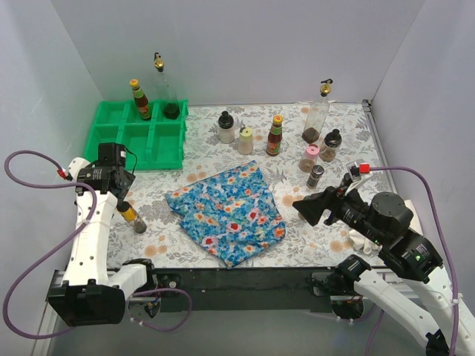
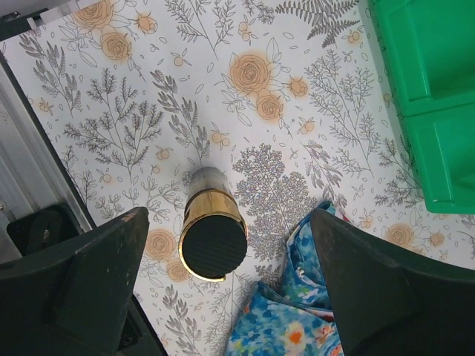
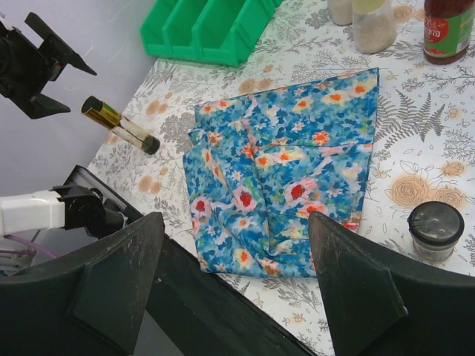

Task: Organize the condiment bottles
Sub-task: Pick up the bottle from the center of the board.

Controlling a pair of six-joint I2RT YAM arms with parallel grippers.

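Note:
A small vial with a gold-rimmed black cap (image 2: 213, 241) stands on the table near the front left edge (image 1: 132, 216). My left gripper (image 2: 228, 215) hangs open above it without touching it (image 1: 121, 191). My right gripper (image 3: 236, 222) is open and empty over the table's right half, near the cloth's corner (image 1: 306, 208). A red-labelled sauce (image 1: 139, 100) and a tall clear gold-topped bottle (image 1: 165, 89) stand in the green tray (image 1: 126, 137). At the back stand a white black-capped bottle (image 1: 226, 127), a cream one (image 1: 246, 140) and a yellow-capped red sauce (image 1: 275, 136).
A blue floral cloth (image 1: 228, 211) lies crumpled mid-table. At the back right stand a tall clear bottle (image 1: 316, 119), a dark jar (image 1: 330, 145), a pink-lidded jar (image 1: 309, 157) and a small shaker (image 3: 433, 230). Grey walls close in the table's sides.

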